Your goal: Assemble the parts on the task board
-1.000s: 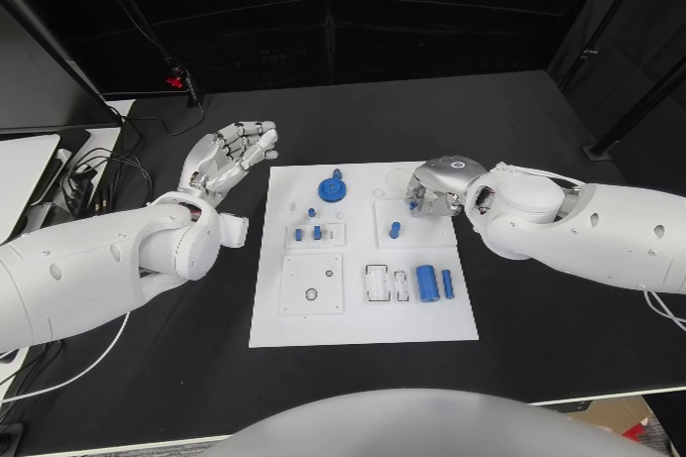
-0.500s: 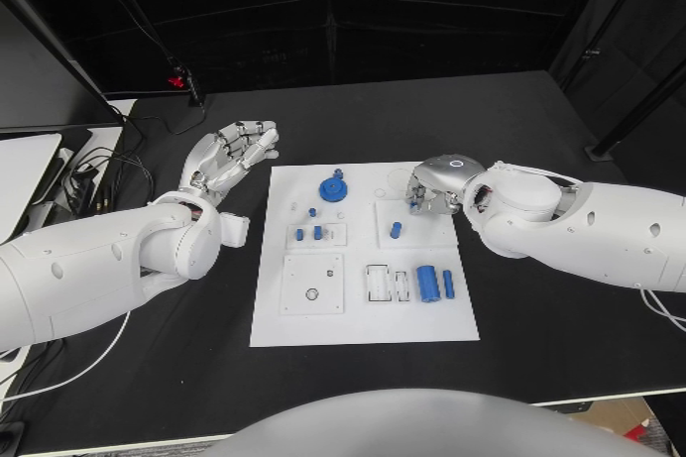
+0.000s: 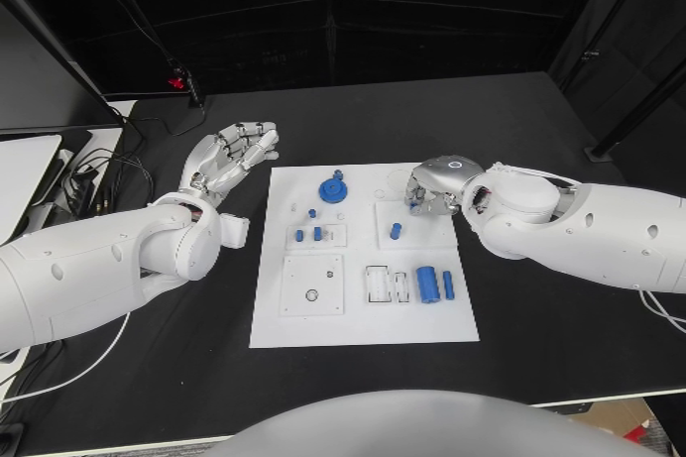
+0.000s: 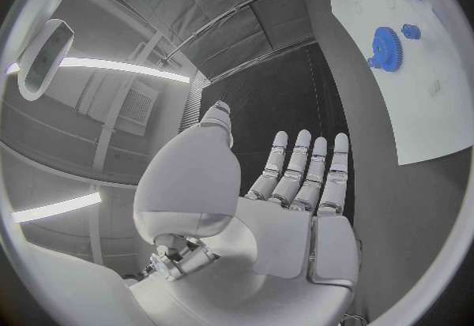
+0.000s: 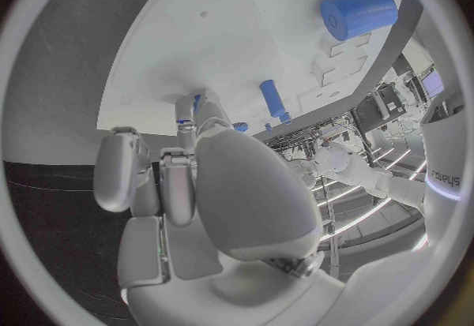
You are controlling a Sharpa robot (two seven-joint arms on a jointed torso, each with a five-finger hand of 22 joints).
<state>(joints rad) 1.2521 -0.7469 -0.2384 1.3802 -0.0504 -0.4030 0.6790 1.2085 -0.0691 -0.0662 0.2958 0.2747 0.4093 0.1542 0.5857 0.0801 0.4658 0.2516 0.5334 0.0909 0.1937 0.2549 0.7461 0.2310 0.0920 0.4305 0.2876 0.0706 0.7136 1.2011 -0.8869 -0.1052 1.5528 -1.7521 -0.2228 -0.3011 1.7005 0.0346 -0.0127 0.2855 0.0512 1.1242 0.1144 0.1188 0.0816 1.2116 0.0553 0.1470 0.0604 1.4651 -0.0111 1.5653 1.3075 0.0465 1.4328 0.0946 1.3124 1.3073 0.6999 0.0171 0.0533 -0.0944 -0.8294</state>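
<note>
The white task board (image 3: pixel 365 313) lies in the middle of the black table. On it are a blue gear (image 3: pixel 332 188), two small blue pegs (image 3: pixel 297 235), an upright blue peg (image 3: pixel 395 230), a thick blue cylinder (image 3: pixel 426 283) and a thinner one (image 3: pixel 447 285). My right hand (image 3: pixel 432 191) hovers over the board's far right corner, fingers curled, pinching a small blue part (image 3: pixel 416 205); the part shows between its fingertips (image 5: pixel 194 103). My left hand (image 3: pixel 229 155) is off the board's far left corner, flat with its fingers (image 4: pixel 306 172) spread and holding nothing. The gear (image 4: pixel 384 45) lies away from it.
Cables and pale equipment (image 3: pixel 79 179) crowd the table's left edge. A red item (image 3: pixel 174 81) sits at the far left back. A dark post (image 3: pixel 629 110) stands at the right. Bare black table surrounds the board in front and behind.
</note>
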